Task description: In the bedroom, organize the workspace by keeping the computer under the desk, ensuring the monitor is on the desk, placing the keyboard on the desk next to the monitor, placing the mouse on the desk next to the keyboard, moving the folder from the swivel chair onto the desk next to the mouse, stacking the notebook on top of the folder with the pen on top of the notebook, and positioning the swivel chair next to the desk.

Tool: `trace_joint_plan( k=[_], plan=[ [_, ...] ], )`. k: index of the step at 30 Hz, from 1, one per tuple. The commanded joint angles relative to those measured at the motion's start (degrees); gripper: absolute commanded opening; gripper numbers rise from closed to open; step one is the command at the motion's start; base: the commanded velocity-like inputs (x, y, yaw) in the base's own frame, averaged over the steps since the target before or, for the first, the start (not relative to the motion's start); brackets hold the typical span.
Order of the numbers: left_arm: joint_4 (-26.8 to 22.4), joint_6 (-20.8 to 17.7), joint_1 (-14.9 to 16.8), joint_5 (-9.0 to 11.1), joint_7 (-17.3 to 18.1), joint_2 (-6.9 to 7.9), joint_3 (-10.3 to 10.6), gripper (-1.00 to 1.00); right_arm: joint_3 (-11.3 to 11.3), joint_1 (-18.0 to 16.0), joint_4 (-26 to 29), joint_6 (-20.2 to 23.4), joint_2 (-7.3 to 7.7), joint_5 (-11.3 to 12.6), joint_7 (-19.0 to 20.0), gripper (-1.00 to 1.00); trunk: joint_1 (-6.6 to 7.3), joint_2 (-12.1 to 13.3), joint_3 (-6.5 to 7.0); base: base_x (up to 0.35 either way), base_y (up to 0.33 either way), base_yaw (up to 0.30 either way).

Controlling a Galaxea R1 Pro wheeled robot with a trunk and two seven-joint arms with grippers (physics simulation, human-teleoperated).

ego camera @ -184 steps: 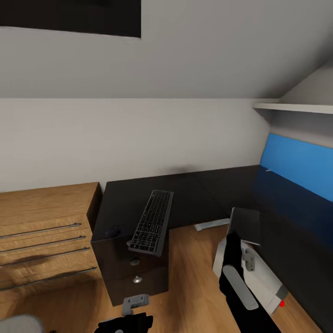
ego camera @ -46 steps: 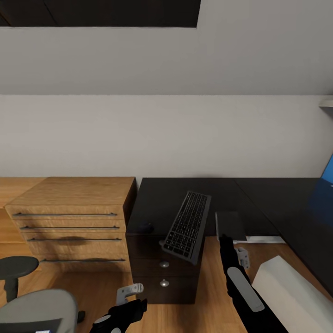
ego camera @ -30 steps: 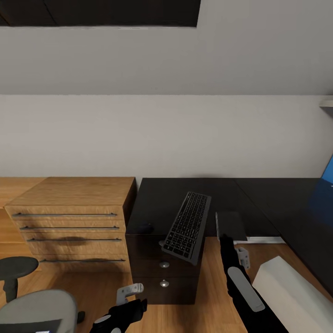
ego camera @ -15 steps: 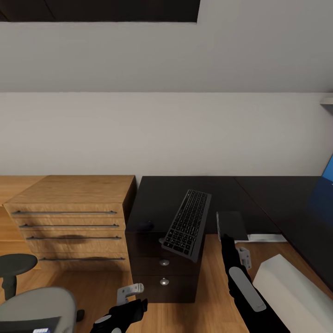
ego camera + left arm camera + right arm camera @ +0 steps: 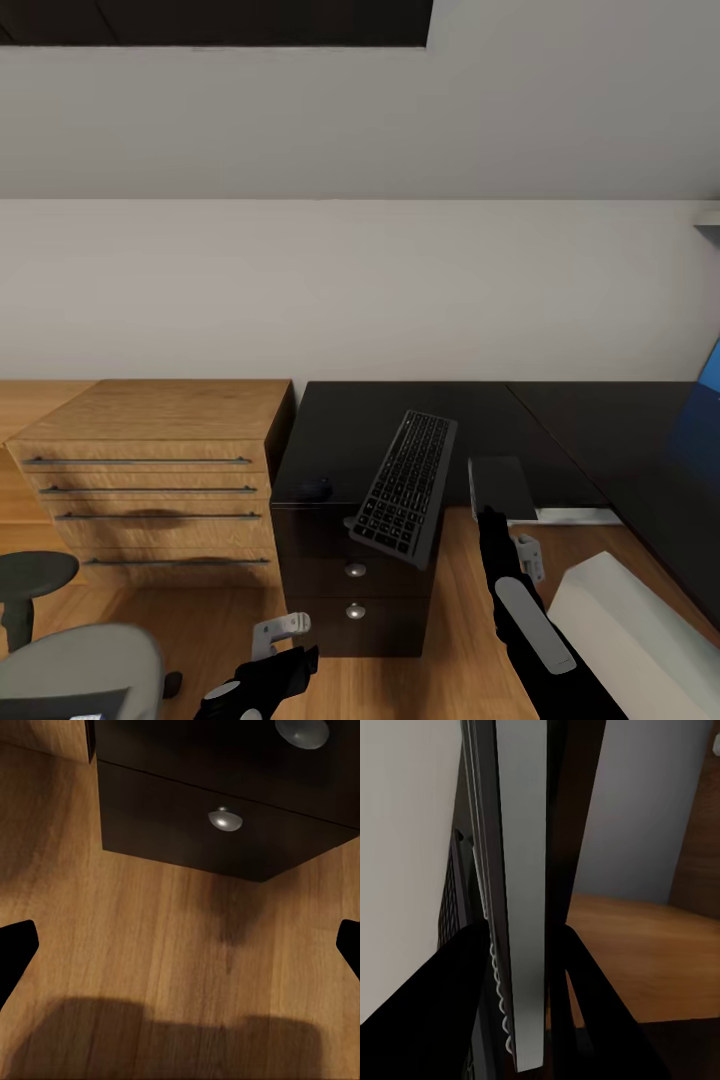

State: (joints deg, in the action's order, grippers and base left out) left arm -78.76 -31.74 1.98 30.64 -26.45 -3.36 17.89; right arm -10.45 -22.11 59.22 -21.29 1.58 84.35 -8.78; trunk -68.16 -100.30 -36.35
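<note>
Notebook [image 5: 502, 487] carried to the desk [image 5: 520, 420], held edge-on by the right gripper [image 5: 521, 967].

Over the last second and a half only the camera has dipped slightly; the notebook stays just beside the keyboard [image 5: 403, 487], which overhangs the desk's front edge. With no folder laid there, stacking looks premature. The left gripper [image 5: 180, 949] hangs spread wide above the floor.

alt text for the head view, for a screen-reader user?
A black keyboard lies angled on a black desk, its near end overhanging the drawer unit, with a small black mouse to its left. The right gripper holds up a dark grey notebook. A wooden dresser stands left; a grey swivel chair is lower left.
</note>
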Motion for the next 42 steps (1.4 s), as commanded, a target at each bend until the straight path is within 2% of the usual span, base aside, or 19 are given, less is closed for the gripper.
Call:
trace_joint_plan(
  k=[1,32,38,42],
  plan=[
    [-0.1,-0.1,0.0,0.6,-0.6,0.01,0.1,1.00,-0.3,0.0,0.0,-0.5,0.09,0.7,-0.4,-1.00,-0.01,0.0,-0.06,0.106,0.000,0.000],
    [0.2,-0.2,0.0,0.8,-0.6,-0.04,0.0,1.00,-0.3,0.0,0.0,-0.5,0.09,0.7,-0.4,-1.00,-0.01,0.0,-0.06,0.061,0.000,0.000],
    [0.2,-0.2,0.0,0.8,-0.8,-0.08,0.1,1.00,-0.3,0.0,0.1,-0.4,0.09,0.7,-0.4,-1.00,-1.33,-2.4,-1.14,0.000,0.000,0.000],
    [0.2,-0.2,0.0,0.8,-0.6,-0.08,0.1,1.00,-0.3,0.0,0.1,-0.5,0.10,0.7,-0.4,-1.00,-1.33,-2.4,-1.14,0.000,0.000,0.000]
  ],
)
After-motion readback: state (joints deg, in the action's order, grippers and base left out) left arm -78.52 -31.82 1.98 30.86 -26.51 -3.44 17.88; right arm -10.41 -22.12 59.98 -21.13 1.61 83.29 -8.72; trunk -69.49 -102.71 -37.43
